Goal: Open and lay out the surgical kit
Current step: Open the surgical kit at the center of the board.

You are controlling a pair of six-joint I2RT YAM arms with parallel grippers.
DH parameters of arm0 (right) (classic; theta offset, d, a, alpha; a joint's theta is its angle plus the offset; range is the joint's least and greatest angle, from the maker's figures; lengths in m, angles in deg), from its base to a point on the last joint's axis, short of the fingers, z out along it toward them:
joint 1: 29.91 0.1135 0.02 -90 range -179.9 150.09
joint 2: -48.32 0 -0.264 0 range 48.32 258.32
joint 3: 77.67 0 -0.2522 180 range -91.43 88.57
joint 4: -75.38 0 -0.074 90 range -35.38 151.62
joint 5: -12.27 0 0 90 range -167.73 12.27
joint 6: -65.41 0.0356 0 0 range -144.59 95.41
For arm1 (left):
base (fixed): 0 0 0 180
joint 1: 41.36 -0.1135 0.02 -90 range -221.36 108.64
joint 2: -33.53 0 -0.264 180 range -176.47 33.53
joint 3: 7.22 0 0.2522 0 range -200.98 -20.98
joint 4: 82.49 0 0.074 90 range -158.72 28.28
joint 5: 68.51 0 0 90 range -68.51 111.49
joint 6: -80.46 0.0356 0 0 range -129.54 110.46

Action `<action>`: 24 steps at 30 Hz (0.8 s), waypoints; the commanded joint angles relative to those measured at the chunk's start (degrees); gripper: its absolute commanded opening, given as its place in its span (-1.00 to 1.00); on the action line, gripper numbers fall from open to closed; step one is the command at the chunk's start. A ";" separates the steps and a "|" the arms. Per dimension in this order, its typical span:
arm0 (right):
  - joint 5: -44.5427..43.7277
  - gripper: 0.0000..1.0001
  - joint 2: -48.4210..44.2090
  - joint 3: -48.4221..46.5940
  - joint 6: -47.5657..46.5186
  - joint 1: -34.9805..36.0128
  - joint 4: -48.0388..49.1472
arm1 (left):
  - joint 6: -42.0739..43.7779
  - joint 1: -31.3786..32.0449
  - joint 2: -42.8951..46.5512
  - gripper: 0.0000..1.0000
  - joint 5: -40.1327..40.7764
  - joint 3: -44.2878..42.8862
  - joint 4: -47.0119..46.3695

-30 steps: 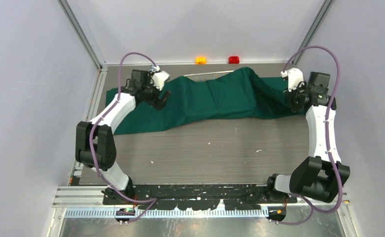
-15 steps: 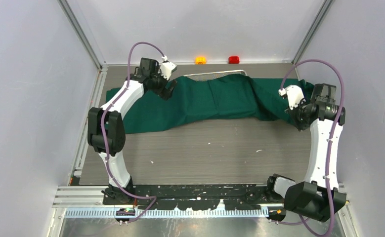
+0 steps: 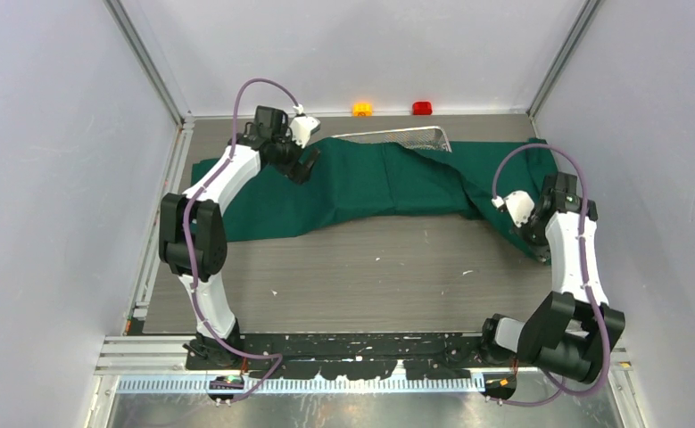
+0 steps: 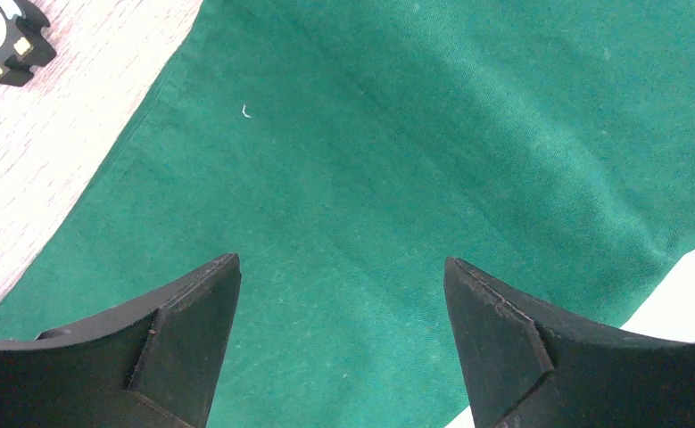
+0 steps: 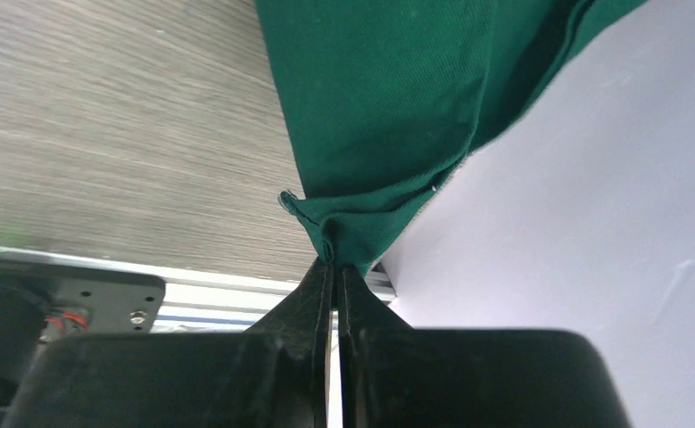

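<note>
The dark green cloth wrap (image 3: 361,183) lies spread across the far half of the table. The silver wire-mesh tray (image 3: 406,138) shows at the cloth's far edge, partly uncovered. My right gripper (image 3: 537,247) is shut on a corner of the cloth (image 5: 375,134) near the right wall and holds it drawn toward the near right. My left gripper (image 3: 306,166) is open and empty just above the cloth (image 4: 433,152) at its far left part. The scissors, forceps, tweezers and white-blue packet are hidden.
An orange block (image 3: 362,109) and a red block (image 3: 422,108) sit by the back wall. A black block marked 8 (image 4: 0,40) lies on the table beyond the cloth's far edge. The enclosure walls stand close on both sides.
My right gripper has pulled the cloth corner toward the near right, uncovering more of the mesh tray. My left arm moved toward the far edge of the cloth, then held still.
</note>
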 commanded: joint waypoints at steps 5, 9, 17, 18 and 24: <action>-3.02 -0.54 4.86 -4.95 0.55 -0.21 2.27 | 2.88 0.26 4.93 0.74 2.58 1.28 1.09; 10.61 -0.07 6.61 -13.89 4.52 -0.01 -1.49 | 3.57 0.26 6.07 0.76 4.00 2.32 1.32; 20.23 0.23 14.17 -23.53 19.25 11.58 9.12 | 3.47 0.26 8.99 0.79 4.65 5.13 1.43; 19.77 0.24 15.88 -24.65 20.64 13.84 10.87 | 3.43 0.26 9.53 0.79 4.62 5.52 1.49; 17.90 0.36 30.00 -36.70 26.16 22.42 13.22 | 3.69 0.32 12.71 0.80 4.68 8.85 1.45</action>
